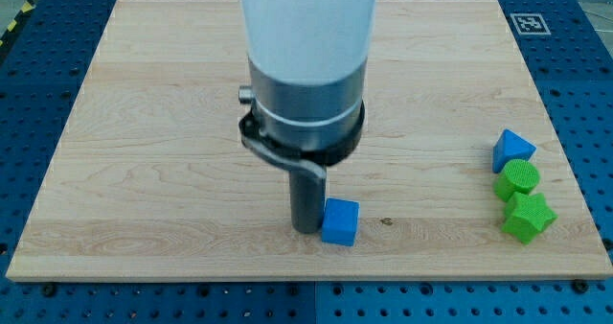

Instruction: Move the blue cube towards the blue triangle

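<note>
Blue cube [340, 220] is sitting near the wooden board's [144, 123] bottom edge, and we are resting my tip [306, 228] against its nine o'clock side, holding nothing. The blue triangle [512, 150] is lying well apart at three o'clock, above two green blocks [522, 197].

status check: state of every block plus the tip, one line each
blue cube: flat on the board, tip against its left side
blue triangle: far at the view's right, top of a column
green cylinder: upright, directly below the triangle
green star-like block: bottom of that column
my tip: down on the board, left of the cube
</note>
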`<state>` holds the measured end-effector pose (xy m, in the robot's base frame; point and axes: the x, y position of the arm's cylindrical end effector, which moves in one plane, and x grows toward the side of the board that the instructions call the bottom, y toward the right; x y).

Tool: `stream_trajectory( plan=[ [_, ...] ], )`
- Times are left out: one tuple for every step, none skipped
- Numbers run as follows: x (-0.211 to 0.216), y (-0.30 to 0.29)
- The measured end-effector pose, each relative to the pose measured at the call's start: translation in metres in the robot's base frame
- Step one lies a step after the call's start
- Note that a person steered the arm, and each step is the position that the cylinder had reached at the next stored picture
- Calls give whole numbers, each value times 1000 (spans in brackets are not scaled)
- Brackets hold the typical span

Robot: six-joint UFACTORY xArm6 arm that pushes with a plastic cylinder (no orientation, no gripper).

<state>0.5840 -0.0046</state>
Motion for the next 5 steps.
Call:
stream_trajectory(
  plan=[
    [31,2],
    [31,17],
    [6,17],
    [-22,20],
    [-33,40]
  ],
)
